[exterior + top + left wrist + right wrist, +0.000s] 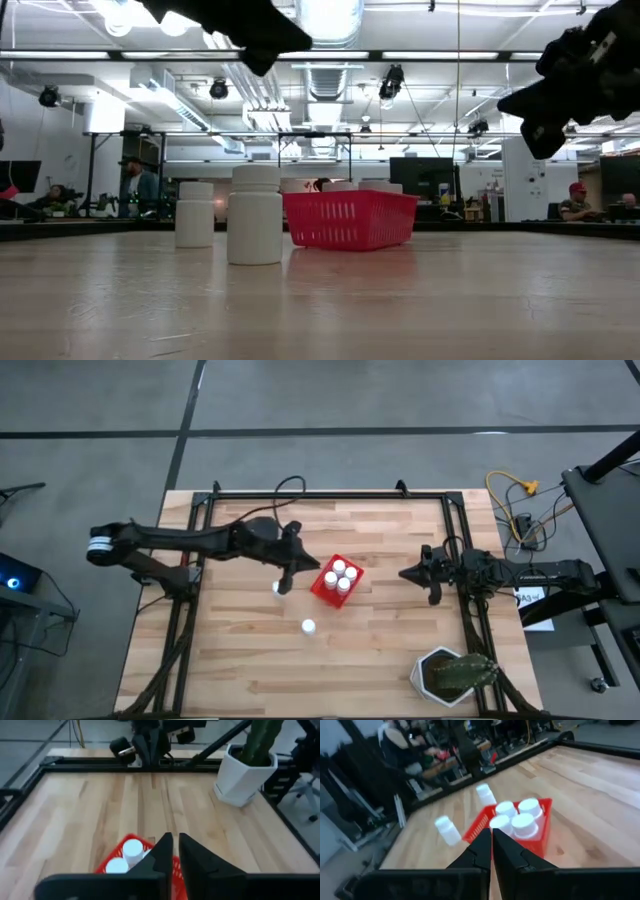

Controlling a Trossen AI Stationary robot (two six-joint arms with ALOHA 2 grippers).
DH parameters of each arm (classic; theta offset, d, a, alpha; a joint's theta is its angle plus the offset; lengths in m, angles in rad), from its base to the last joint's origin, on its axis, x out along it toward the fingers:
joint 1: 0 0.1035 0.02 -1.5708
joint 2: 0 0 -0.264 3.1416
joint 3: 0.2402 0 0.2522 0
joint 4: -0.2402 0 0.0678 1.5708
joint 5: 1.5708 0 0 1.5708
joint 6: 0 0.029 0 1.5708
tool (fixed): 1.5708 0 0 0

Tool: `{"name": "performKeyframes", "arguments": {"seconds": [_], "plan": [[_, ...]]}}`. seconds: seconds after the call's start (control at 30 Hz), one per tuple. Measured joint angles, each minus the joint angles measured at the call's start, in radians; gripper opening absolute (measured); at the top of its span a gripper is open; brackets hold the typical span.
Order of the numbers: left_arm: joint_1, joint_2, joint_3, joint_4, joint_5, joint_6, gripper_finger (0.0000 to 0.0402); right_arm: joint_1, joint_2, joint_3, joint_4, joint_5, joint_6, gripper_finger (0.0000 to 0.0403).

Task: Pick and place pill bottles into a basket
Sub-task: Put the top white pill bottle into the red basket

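Left pincer (pixel 286 582) hung closed, empty, just beside red basket (pixel 322 586) holding four pill bottles (pixel 339 575); two bottles (pixel 309 627) stood on table (pixel 380 640) nearby. Right pincer (pixel 405 573) closed, apart.

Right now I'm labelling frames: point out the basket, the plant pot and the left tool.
basket (pixel 322 588), high view, left rim.
plant pot (pixel 432 672), high view, white rim.
left tool (pixel 284 586), high view, fingertips.

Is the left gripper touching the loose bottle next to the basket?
No. In the high view the left gripper overlaps that bottle; the low view shows the bottle standing free, with the fingertips well above it.
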Motion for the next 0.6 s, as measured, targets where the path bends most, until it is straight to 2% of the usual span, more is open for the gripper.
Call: {"name": "performKeyframes", "arguments": {"seconds": [0.17, 0.43, 0.6], "plan": [[0.0, -0.058, -0.09, 0.045, -0.001, -0.07, 0.0003, 0.0, 0.008, 0.0, 0.034, 0.023, 0.0, 0.0009], [0.0, -0.199, -0.266, 0.249, -0.006, -0.144, 0.0003, 0.0, 0.009, 0.0, 0.141, 0.024, -0.006, 0.0009], [0.0, -0.337, -0.374, 0.245, -0.086, -0.168, 0.0003, -0.001, 0.011, 0.0, 0.205, 0.024, -0.031, 0.0009]]}}
